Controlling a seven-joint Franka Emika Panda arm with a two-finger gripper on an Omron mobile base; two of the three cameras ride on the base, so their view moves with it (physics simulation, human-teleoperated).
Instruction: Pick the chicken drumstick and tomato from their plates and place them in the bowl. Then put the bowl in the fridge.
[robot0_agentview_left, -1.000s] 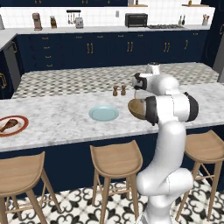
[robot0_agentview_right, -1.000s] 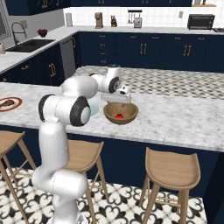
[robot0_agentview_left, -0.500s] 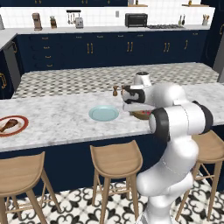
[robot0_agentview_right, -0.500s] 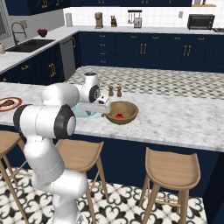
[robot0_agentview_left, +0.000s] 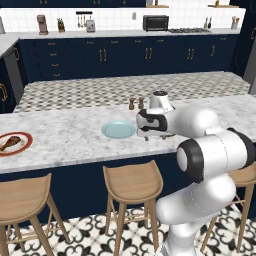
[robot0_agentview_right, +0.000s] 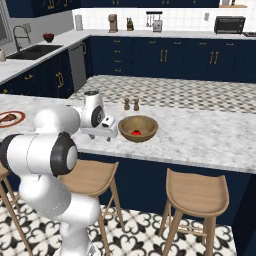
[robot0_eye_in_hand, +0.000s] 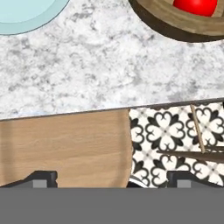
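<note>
End effector (robot0_eye_in_hand: 109, 177) wide above counter edge (robot0_eye_in_hand: 65, 114)

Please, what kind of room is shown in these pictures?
Most likely a home kitchen: a marble island counter with wooden bar stools, navy cabinets along the back wall, and a toaster oven.

The tomato (robot0_agentview_right: 136, 132) lies in the bowl (robot0_agentview_right: 138, 128), right of the pale plate (robot0_agentview_left: 119, 130).
</note>
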